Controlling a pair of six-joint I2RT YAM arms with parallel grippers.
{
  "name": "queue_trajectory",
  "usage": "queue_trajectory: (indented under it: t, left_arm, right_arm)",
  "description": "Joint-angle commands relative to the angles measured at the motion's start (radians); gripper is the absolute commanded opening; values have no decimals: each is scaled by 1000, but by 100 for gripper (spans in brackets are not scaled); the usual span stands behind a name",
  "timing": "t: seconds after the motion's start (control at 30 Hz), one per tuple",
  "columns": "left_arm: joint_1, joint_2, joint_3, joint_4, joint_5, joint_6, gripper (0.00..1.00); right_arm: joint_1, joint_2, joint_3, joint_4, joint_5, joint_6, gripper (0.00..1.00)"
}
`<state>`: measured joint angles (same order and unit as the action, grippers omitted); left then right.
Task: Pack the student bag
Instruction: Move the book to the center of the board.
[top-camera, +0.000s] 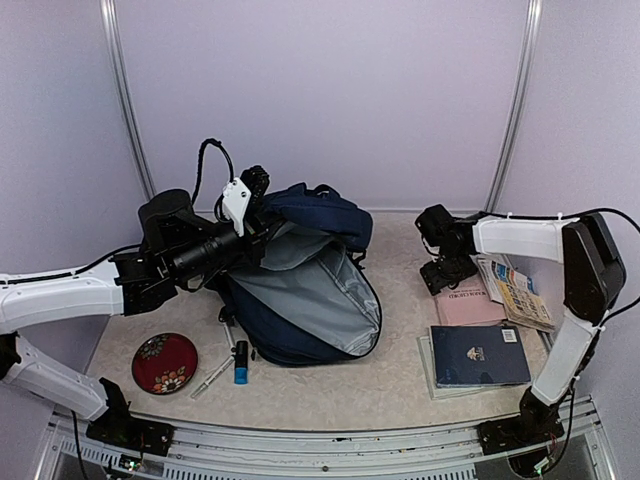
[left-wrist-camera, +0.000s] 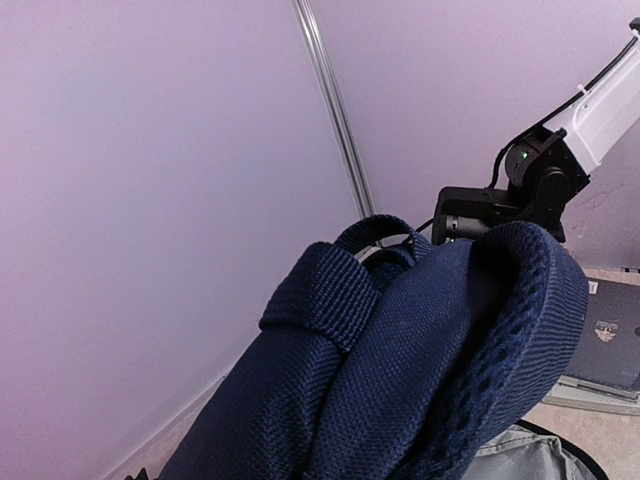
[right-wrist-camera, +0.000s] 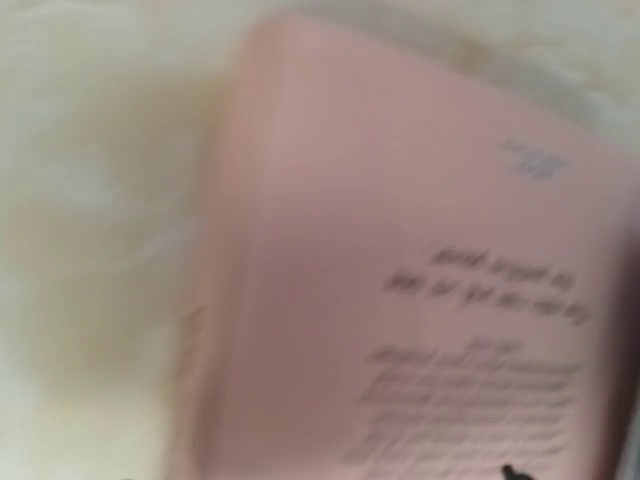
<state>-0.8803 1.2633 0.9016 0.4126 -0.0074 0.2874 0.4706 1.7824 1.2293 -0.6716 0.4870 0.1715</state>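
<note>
Top external view: left tool (top-camera: 266, 220), pinched shut on the top rim of the limp, likely light student bag (top-camera: 300, 300) at centre frame, is holding its mouth open while right tool (top-camera: 447, 275), wide open, is hovering over pink book (top-camera: 472, 302).

The backpack (top-camera: 305, 290) is lying left of the middle of the table (top-camera: 340, 390), a large navy-blue fabric bag and the biggest thing there. Its main opening is gaping upward, showing a wide sweep of grey lining, with the dark zipper edge curving round the right and lower side. The lower body is resting on the tabletop, while the upper end is standing raised and folding over into a navy hump at the back. Seen close in the left wrist view, the backpack (left-wrist-camera: 400, 350) is showing coarse woven cloth, a webbing strap crossing it and a mesh-padded edge curling on the right.
</note>
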Motion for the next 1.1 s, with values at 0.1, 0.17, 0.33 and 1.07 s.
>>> queue_trajectory:
  t: [0.1, 0.17, 0.33, 1.07]
  left_arm:
    - [4, -56, 6, 55, 13, -26, 0]
    - [4, -60, 4, 53, 13, -27, 0]
    - [4, -64, 6, 43, 21, -22, 0]
    - [7, -75, 7, 28, 30, -3, 0]
  right_arm:
    - [-45, -114, -141, 73, -378, 121, 83]
    - [-70, -127, -181, 94, -446, 145, 85]
    - [-111, -151, -247, 103, -427, 197, 100]
    - [-203, -217, -286, 116, -403, 217, 96]
